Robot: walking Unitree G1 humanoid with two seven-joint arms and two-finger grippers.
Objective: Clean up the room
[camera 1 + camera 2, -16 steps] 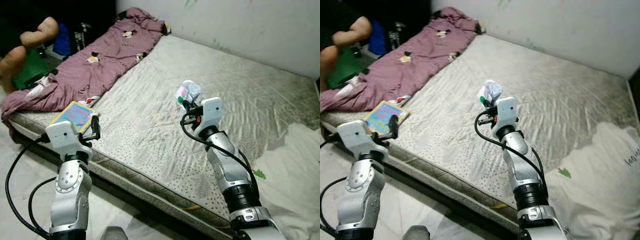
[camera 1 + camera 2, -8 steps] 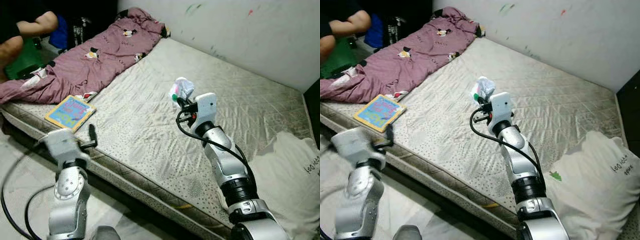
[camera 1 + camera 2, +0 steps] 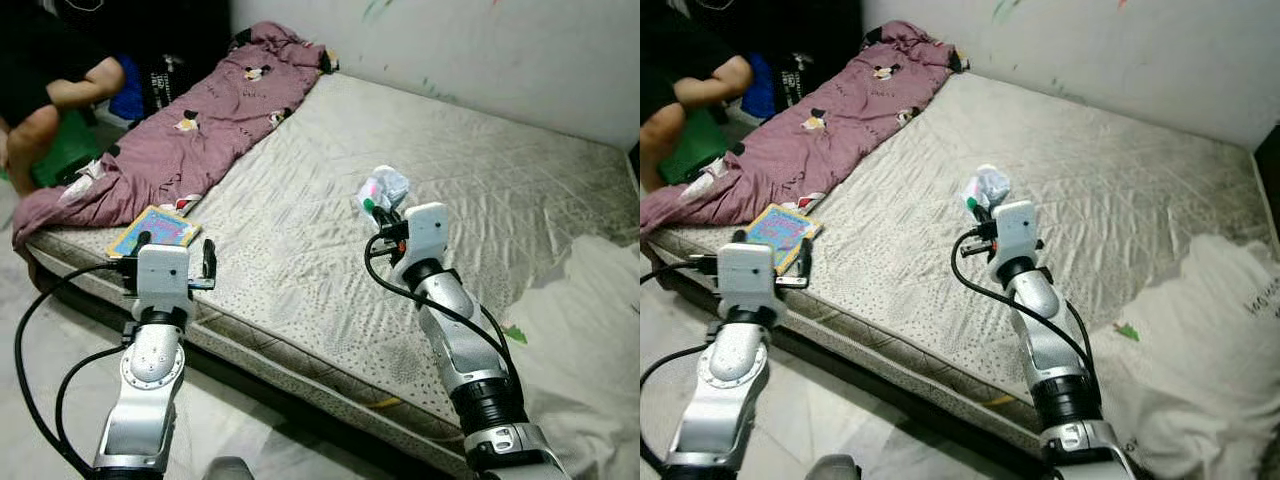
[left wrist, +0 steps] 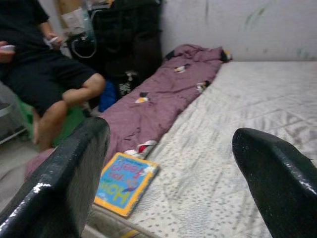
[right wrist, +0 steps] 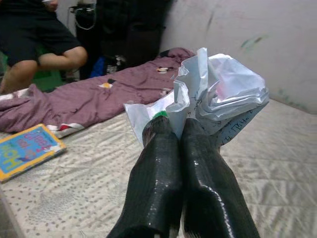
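Crumpled paper wad [image 5: 220, 94], white with a green and pink patch, pinched at its lower edge between the closed fingers of the right gripper [image 5: 179, 130] and held up clear above the mattress [image 3: 300, 240]. No clear long axis to it; bulk bunched above and beyond the fingertips, standing up and away from the wrist, toward the wall.

Right arm [image 3: 455, 340] stretched forward and up from the lower right, elbow low, wrist cocked so the fingers point level over the middle of the bed. Left arm [image 3: 145, 380] raised upright at the near edge of the bed, left gripper [image 3: 172, 252] spread wide with nothing between the fingers [image 4: 64, 173], aimed across the mattress toward the far wall.

Beyond the left gripper, a rumpled purple blanket [image 3: 190, 130] running along the mattress's left side to the far corner. Well to the right of the right arm, a white pillow [image 3: 1200, 330]. Just past the left gripper, near the mattress corner, a colourful children's book [image 4: 125, 181] lying flat, touching the blanket's hem. Left of the bed, a person's bent knees and arm [image 3: 60, 100].
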